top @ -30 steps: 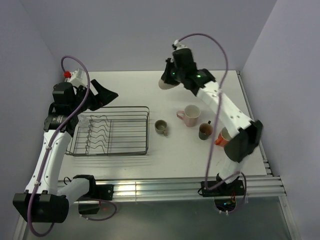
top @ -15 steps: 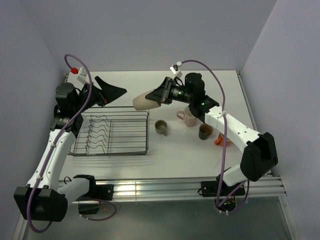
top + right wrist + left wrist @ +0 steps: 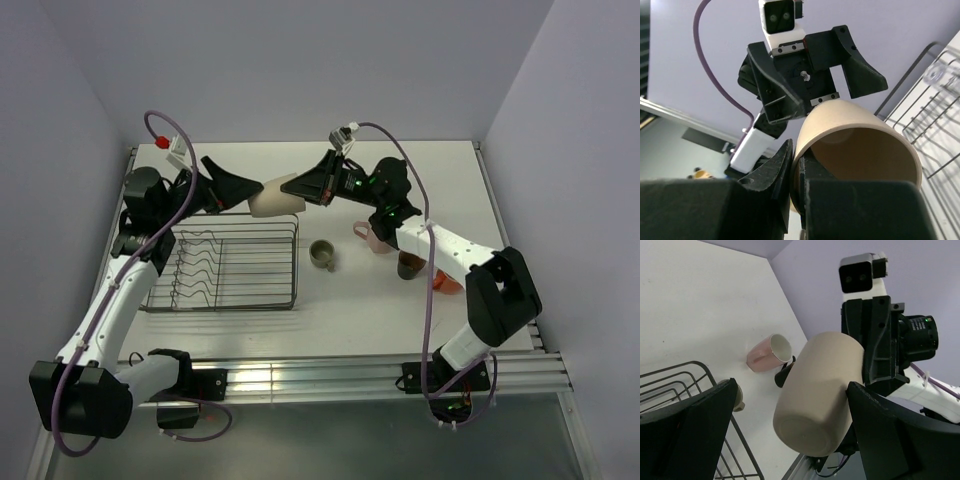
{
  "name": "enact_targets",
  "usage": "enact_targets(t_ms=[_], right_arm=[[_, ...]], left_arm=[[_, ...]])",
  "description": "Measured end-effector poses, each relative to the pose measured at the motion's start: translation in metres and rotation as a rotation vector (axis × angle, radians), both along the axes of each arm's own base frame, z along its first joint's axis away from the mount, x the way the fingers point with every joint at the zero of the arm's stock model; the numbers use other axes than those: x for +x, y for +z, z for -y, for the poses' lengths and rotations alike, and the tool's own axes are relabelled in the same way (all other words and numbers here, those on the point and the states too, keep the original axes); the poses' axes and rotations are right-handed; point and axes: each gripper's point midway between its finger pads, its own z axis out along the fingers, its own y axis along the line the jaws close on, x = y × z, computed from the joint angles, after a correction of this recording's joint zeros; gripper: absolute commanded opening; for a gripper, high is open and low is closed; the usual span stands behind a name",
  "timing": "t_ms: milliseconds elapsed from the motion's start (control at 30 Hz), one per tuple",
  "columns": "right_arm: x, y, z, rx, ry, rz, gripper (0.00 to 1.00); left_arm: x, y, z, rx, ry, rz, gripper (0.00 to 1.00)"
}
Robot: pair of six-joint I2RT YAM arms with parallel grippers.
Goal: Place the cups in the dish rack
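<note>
My right gripper [image 3: 303, 187] is shut on the rim of the beige tumbler [image 3: 270, 200], one finger inside and one outside, as the right wrist view [image 3: 797, 156] shows. It holds the tumbler on its side in the air over the far right corner of the dish rack [image 3: 225, 262]. My left gripper [image 3: 243, 190] is open, its fingers on either side of the tumbler's base [image 3: 815, 395]. The pink mug [image 3: 380, 235], olive-green cup [image 3: 322, 255], dark brown mug [image 3: 410, 264] and orange mug [image 3: 446, 281] stand on the table to the right of the rack. A clear glass [image 3: 936, 75] sits in the rack.
The white table [image 3: 350, 310] has a metal rail along its near edge and walls on three sides. The right arm stretches high over the pink and dark brown mugs. The rack's wavy slot wires [image 3: 195, 262] fill its left half.
My right arm has swung the tumbler left and turned it on its side toward the left gripper. My left gripper has risen and moved right until its fingers flank the tumbler.
</note>
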Motion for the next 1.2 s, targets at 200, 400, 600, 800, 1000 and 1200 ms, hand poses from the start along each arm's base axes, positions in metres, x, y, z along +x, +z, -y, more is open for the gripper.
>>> enact_targets(t_ms=[200,400,600,800,1000,1200], right_arm=[[-0.002,-0.001,-0.005,0.053,0.057,-0.038,0.00],[-0.003,0.005,-0.006,0.122,0.096,-0.051,0.00],[-0.001,0.005,-0.007,0.158,0.113,-0.066,0.00],[-0.004,0.008,-0.007,0.172,0.121,-0.061,0.00],[-0.003,0.006,-0.008,0.166,0.114,-0.051,0.02],[0.002,0.002,-0.010,0.143,0.083,-0.044,0.42]], left_arm=[[-0.010,0.004,0.012,-0.014,-0.058,0.040,0.99],[-0.025,0.007,0.022,-0.020,-0.115,0.053,0.99],[-0.034,0.003,0.024,-0.014,-0.134,0.046,0.95],[-0.037,0.006,0.024,-0.010,-0.139,0.057,0.66],[-0.039,0.007,0.025,-0.011,-0.151,0.061,0.19],[-0.039,0.004,0.023,0.009,-0.140,0.042,0.00]])
